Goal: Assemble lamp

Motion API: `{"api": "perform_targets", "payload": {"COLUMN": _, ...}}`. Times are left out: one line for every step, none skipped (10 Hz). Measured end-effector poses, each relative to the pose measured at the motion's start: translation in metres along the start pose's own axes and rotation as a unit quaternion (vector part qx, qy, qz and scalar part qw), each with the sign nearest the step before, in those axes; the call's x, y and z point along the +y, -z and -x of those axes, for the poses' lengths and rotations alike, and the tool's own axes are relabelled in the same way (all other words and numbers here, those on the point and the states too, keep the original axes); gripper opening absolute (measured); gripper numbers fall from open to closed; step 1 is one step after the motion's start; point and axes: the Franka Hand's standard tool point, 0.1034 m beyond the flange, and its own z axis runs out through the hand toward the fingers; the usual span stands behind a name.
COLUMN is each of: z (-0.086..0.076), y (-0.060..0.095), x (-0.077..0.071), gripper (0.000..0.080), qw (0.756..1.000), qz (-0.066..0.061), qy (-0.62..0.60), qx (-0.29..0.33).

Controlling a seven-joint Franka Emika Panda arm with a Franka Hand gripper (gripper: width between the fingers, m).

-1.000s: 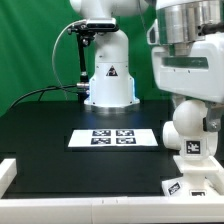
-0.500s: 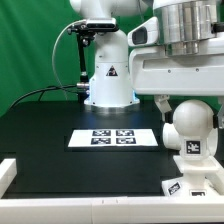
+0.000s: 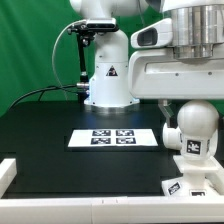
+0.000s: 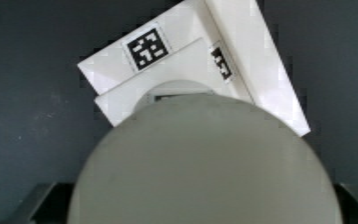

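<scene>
Table (image 3: 40, 135): open floor across the exterior view's left and middle, only the flat marker board (image 3: 115, 138) lying there. Right side crowded: bulb (image 3: 190, 125) standing on base (image 3: 190, 183), arm housing (image 3: 185, 65) just above. Robot pedestal (image 3: 108, 80) blocks rear centre. Raised white rim (image 3: 15, 172) along front.

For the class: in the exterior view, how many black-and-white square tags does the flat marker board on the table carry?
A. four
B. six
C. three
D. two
A: the marker board shows four square tags, set in two rows of two.
</scene>
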Motion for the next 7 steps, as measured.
{"api": "perform_targets", "payload": {"z": -0.0001, "y": 0.0001, "x": 0.0000, "gripper": 0.0573, "qw": 0.999, "qz": -0.002, "qy": -0.048, "qx": -0.001}}
{"api": "perform_targets", "payload": {"z": -0.0003, "y": -0.0003, "x": 0.0004, "gripper": 0.0573, "qw": 0.996, "qz": -0.002, "qy": -0.084, "qx": -0.001}}
{"api": "perform_targets", "payload": {"z": -0.0007, "y": -0.0007, "x": 0.0010, "gripper": 0.0573, "qw": 0.988, "qz": -0.001, "qy": -0.152, "qx": -0.002}}
{"api": "perform_targets", "payload": {"z": -0.0020, "y": -0.0011, "x": 0.0020, "gripper": 0.0573, "qw": 0.976, "qz": -0.005, "qy": -0.219, "qx": -0.004}}
{"api": "perform_targets", "payload": {"z": -0.0032, "y": -0.0015, "x": 0.0037, "gripper": 0.0573, "qw": 0.954, "qz": -0.014, "qy": -0.300, "qx": -0.011}}
{"api": "perform_targets", "payload": {"z": -0.0025, "y": -0.0020, "x": 0.0040, "gripper": 0.0573, "qw": 0.924, "qz": -0.024, "qy": -0.381, "qx": -0.023}}
{"api": "perform_targets", "payload": {"z": -0.0008, "y": -0.0024, "x": 0.0015, "gripper": 0.0574, "qw": 0.895, "qz": -0.032, "qy": -0.443, "qx": -0.035}}
